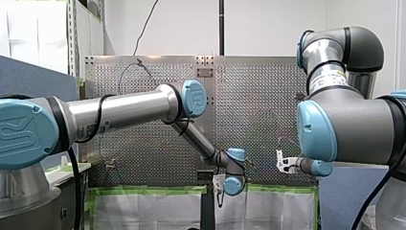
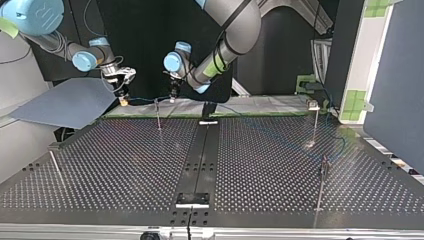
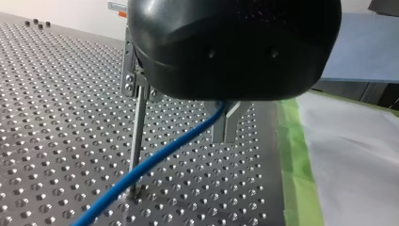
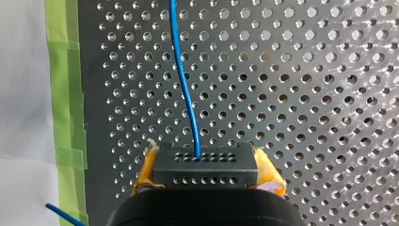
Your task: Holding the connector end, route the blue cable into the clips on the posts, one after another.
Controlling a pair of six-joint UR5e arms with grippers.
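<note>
I've got R gripper [image 4: 207, 162] clamped on connector [image 4: 205, 176], yellow pads each side, upper left of top view; cable [image 4: 183, 89] runs right from it to L gripper [image 2: 173, 94], whose grip I can't tell. Post [image 2: 158, 114] stands btwn them, nearer L, top abt at cable height.

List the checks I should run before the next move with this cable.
1. Right claw shut on connector: ok, yellow pads clamp both sides.
2. Blue cable leaving connector without a kink: ok.
3. Left claw holding the cable: cannot tell, its body hides the contact.
4. Cable seated in the clip of the post between the claws: cannot tell.
5. Claws apart from each other: ok, the top view shows a gap.
</note>
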